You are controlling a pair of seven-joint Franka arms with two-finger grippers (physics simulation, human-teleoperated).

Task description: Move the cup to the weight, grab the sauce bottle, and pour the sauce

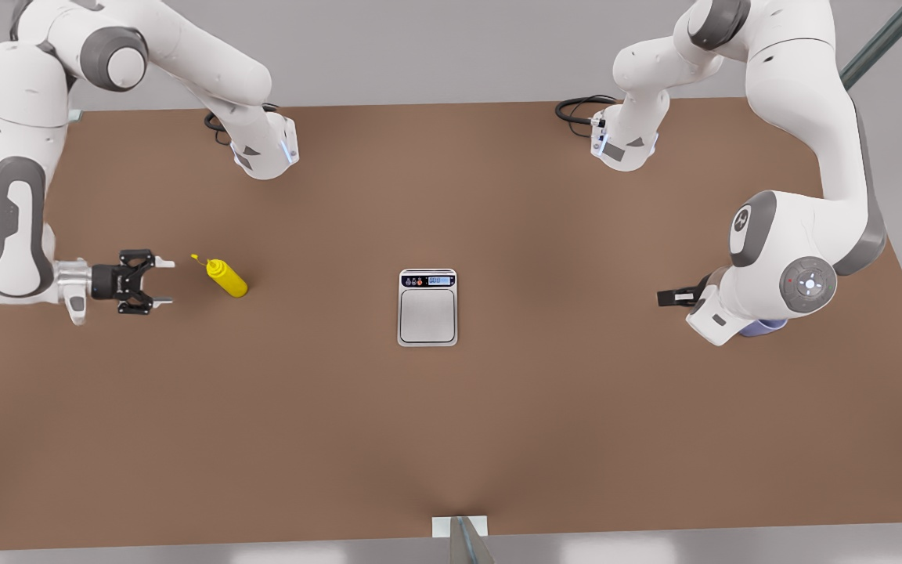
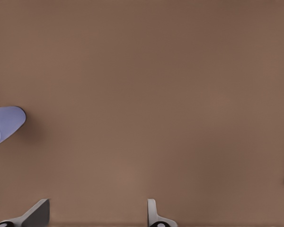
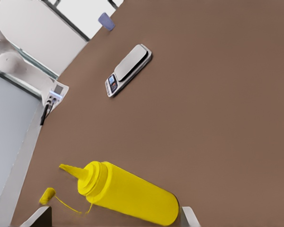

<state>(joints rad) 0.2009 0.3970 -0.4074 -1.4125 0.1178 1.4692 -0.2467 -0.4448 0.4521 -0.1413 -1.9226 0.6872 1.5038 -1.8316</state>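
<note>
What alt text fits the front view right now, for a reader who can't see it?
Right tool, open, faces the yellow sauce bottle on the brown table at the front view's left. The bare weight sits mid-table. At the right, the other arm hides most of the cup.

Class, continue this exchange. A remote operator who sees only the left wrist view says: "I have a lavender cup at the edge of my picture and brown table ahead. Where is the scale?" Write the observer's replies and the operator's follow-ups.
Observer: The kitchen scale sits mid-table with its platform bare, on the front view's left of the cup and your open left gripper.
Operator: And the sauce bottle?
Observer: The yellow sauce bottle is farther toward the front view's left, well apart from the scale.
Operator: Is the other arm holding it?
Observer: No. The right gripper waits open beside the bottle, not touching it.
</note>
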